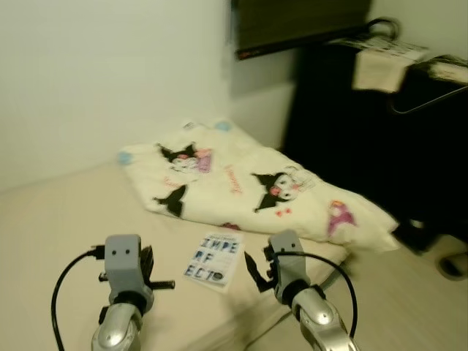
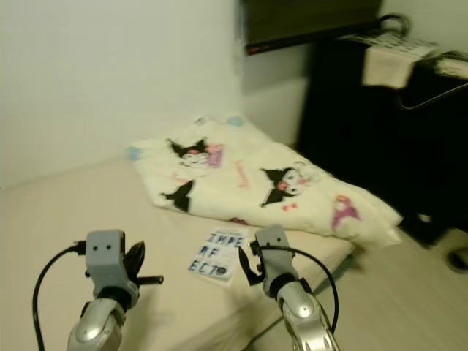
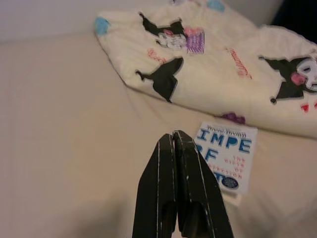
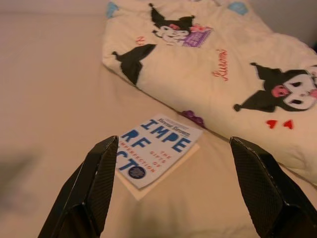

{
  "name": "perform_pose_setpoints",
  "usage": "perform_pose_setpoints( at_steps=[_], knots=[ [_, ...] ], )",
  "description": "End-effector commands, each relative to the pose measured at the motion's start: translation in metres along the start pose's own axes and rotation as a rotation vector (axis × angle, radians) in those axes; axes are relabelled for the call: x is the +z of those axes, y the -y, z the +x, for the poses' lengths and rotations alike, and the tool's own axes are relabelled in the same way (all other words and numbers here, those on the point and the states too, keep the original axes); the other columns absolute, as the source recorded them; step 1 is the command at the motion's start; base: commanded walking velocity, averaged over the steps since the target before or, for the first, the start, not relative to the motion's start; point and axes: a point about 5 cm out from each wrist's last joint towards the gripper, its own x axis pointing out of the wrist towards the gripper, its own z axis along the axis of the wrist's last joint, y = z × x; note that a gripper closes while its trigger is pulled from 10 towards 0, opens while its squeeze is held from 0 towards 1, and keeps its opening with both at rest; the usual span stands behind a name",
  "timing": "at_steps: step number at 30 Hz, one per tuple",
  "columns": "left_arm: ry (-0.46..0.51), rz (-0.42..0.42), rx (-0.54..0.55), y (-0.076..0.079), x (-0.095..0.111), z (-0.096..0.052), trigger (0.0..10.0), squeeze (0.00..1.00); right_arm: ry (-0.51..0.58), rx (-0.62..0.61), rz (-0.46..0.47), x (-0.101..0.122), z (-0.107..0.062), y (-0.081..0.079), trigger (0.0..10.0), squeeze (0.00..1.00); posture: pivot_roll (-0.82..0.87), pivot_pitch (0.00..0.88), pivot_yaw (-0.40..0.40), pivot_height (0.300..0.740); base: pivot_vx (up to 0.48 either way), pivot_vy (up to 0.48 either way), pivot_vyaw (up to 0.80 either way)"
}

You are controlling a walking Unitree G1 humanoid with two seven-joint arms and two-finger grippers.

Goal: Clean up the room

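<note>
From my head camera, the book (image 1: pixel 212 260) lay on the bed (image 1: pixel 58 219), just before the cartoon-print blanket (image 1: pixel 248 183). My left wrist showed my left gripper (image 3: pixel 174 141) clenched. My right wrist showed my right gripper (image 4: pixel 173 148) spread wide above the book.

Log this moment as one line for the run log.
book flat on bed beside folded blanket | right end effector open above book | left end effector shut, empty

A book (image 1: pixel 213 259) lies on the bed (image 1: pixel 66 219), between the left gripper (image 3: pixel 177 148) and the right gripper (image 4: pixel 176 168) and just ahead of both. Beyond the book, farther from both grippers, lies a folded blanket (image 1: pixel 248 179).
</note>
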Motion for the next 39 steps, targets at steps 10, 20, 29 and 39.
perform_pose_setpoints(
  at_steps=[10, 20, 29, 39],
  knots=[
    [-0.009, 0.006, 0.008, -0.004, 0.0, -0.001, 10.0, 0.0, -0.012, -0.007, 0.015, -0.002, 0.002, 0.002, 10.0, 0.0, 0.0, 0.051, -0.051, 0.74, 0.0, 0.0, 0.8],
    [-0.007, 0.005, 0.011, -0.006, 0.002, 0.0, 10.0, 0.0, -0.003, -0.031, 0.051, 0.003, 0.007, 0.008, 10.0, 0.0, 0.0, 0.053, -0.055, 0.74, 0.0, 0.0, 0.8],
    [-0.031, 0.019, -0.004, -0.006, 0.0, 0.0, 10.0, 0.0, 0.004, -0.086, 0.111, 0.006, 0.009, 0.018, 10.0, 0.0, 0.0, 0.059, -0.05, 0.74, 0.0, 0.0, 0.8],
    [-0.043, 0.047, -0.015, -0.008, 0.0, 0.004, 10.0, 0.0, 0.021, -0.118, 0.124, 0.013, 0.013, 0.027, 10.0, 0.0, 0.0, 0.063, -0.031, 0.74, 0.0, 0.0, 0.8]
  ],
)
